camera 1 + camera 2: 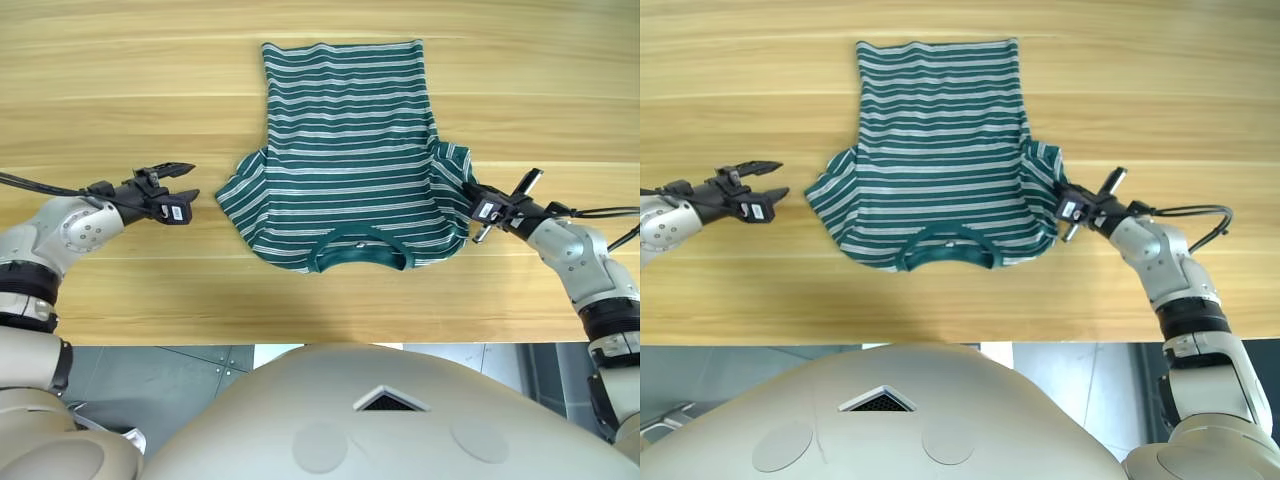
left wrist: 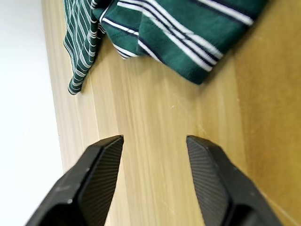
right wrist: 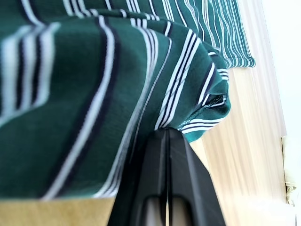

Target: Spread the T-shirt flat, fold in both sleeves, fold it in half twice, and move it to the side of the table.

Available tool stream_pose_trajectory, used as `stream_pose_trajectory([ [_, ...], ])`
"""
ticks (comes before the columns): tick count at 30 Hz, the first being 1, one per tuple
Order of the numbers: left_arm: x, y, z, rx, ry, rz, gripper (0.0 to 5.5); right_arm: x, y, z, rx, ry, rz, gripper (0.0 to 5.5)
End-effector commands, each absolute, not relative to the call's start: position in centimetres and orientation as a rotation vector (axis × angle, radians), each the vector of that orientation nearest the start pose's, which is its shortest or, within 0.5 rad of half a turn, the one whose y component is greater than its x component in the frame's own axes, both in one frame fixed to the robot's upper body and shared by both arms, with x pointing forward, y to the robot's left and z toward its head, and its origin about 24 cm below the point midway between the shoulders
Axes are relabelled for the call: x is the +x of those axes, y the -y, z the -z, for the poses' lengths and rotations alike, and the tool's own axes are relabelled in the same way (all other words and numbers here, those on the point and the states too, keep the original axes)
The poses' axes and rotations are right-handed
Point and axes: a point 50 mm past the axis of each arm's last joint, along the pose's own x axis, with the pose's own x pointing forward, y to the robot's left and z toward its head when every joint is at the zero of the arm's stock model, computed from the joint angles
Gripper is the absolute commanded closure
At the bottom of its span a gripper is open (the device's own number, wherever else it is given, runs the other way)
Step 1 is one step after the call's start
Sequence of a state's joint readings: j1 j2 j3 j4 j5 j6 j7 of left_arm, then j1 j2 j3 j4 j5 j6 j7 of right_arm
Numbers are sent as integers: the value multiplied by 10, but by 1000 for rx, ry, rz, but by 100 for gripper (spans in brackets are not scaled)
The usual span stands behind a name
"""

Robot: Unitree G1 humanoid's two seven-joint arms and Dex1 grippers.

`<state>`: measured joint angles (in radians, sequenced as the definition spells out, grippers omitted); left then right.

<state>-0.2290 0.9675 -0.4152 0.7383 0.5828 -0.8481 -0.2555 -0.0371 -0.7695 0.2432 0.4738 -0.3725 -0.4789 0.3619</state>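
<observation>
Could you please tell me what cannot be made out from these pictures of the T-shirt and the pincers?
- Whether the right pincer holds cloth: in the right wrist view the sleeve drapes over its tips.
- Most of the T-shirt in the left wrist view: cut off by the picture's edge.
- The T-shirt's underside: hidden in the eye views by its top layer.
</observation>
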Motion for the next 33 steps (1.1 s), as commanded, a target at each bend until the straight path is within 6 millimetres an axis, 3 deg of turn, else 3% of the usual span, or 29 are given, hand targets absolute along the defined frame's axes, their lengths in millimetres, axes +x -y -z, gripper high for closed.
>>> stream_pose_trajectory([
  [1,185,-297,10,1313,-369,1226,246,212,268,11,-1075,-346,-767,550],
  [7,179,-286,6,1239,-341,1271,182,210,270,12,-1075,-355,-765,550],
  [17,188,-286,7,1310,-337,1238,74,208,267,11,-1080,-352,-776,550],
  [25,188,-278,12,1335,-289,1251,74,208,265,10,-1088,-349,-785,550],
  [33,190,-272,17,1344,-258,1258,227,207,264,8,-1089,-348,-792,550],
])
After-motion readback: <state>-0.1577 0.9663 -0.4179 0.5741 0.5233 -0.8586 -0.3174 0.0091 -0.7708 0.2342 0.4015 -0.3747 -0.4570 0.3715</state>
